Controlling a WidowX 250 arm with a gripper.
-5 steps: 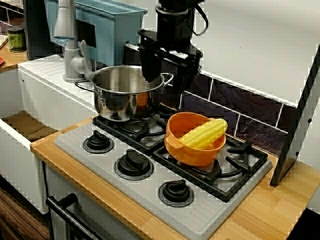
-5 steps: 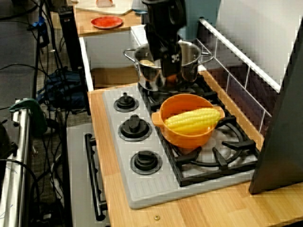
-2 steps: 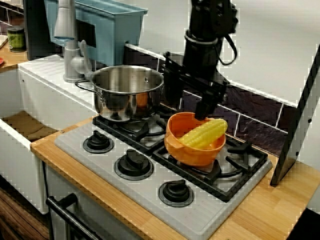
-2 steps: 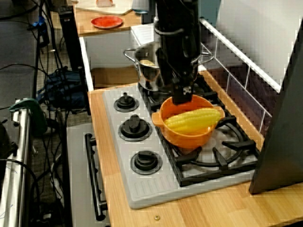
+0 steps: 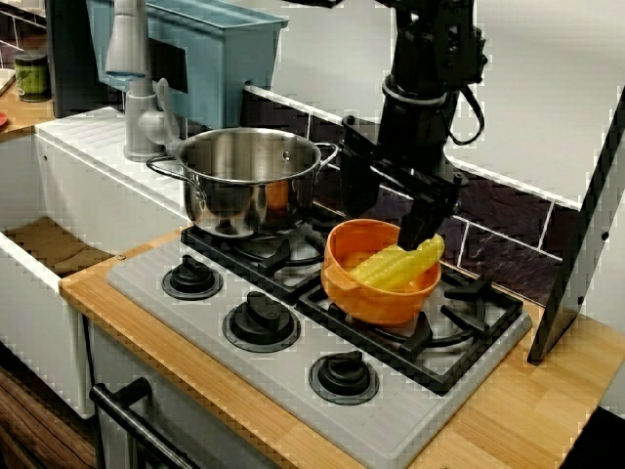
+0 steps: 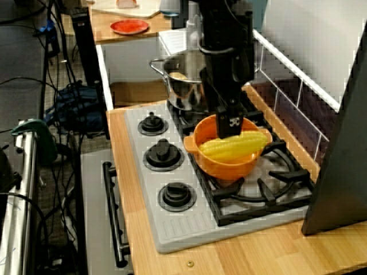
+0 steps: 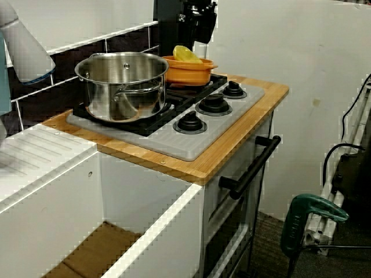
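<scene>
Gripper point(image 5: 386, 227), jaws spread wide, hangs over an orange bowl point(image 5: 376, 298) holding a yellow corn cob point(image 5: 395, 266).
Nearest are three black stove knobs point(image 5: 261, 320); behind them, on the right burner, the bowl, corn lying inside ungrasped, one finger point(image 5: 422, 220) by its far end; farther back-left, a steel pot point(image 5: 249, 186).

Rear left corner of grey ridged stove top point(image 5: 293, 383) blocked by tall stainless steel pot point(image 5: 249, 181). Right black burner grate point(image 5: 479, 305) partly taken by orange plastic bowl point(image 5: 376, 293) holding yellow corn cob point(image 5: 400, 266), with black gripper point(image 5: 389, 217), jaws spread, over its back rim. Narrow gap between pot and bowl. Dark tiled wall point(image 5: 488, 230) close behind. Leaning dark panel point(image 5: 581, 234) at right edge. Open above low black round knobs point(image 5: 261, 318) along front edge.
</scene>
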